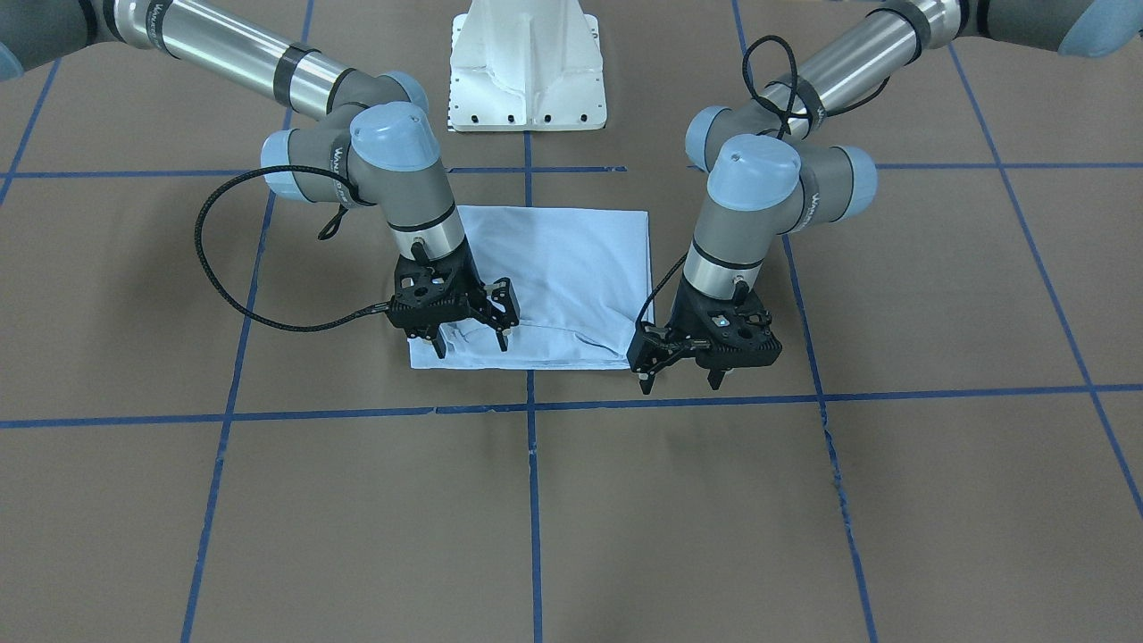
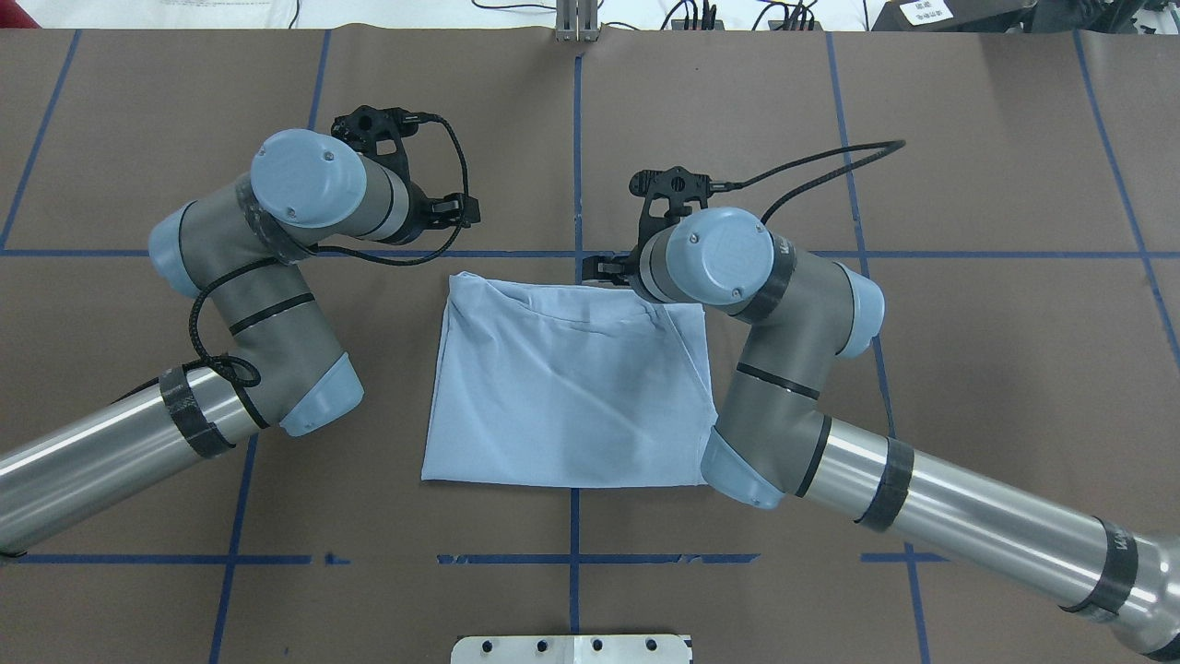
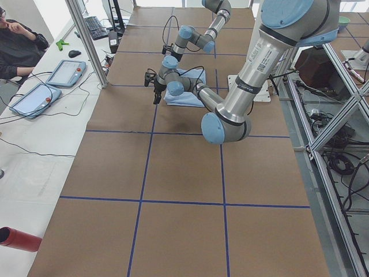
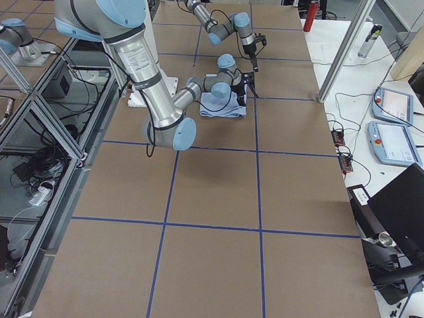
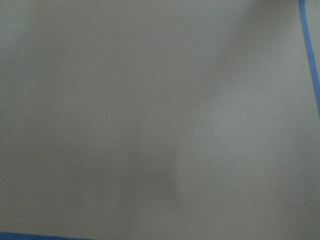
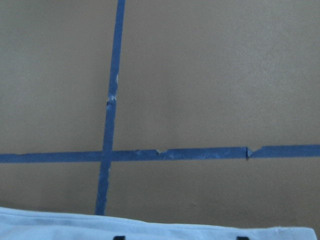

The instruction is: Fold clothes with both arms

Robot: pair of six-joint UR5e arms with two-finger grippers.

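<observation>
The clothes are one light blue T-shirt [image 1: 563, 268] lying folded into a rough rectangle [image 2: 572, 397] on the brown table, with a few creases along its far edge. My right gripper [image 1: 471, 342] hangs open over the shirt's far corner, its fingertips just above the cloth and holding nothing. In the right wrist view, the shirt's edge [image 6: 150, 230] runs along the bottom. My left gripper [image 1: 679, 382] is open over bare table just beyond the shirt's other far corner. The left wrist view shows only table. From overhead, both grippers are partly hidden by their wrists.
Blue tape lines [image 1: 536, 406] mark a grid on the table. The white pedestal base [image 1: 527, 71] stands behind the shirt. A side bench holds tablets [image 3: 66, 72], with a person [image 3: 17, 40] sitting there. A red cylinder [image 3: 17, 239] lies near that bench's end.
</observation>
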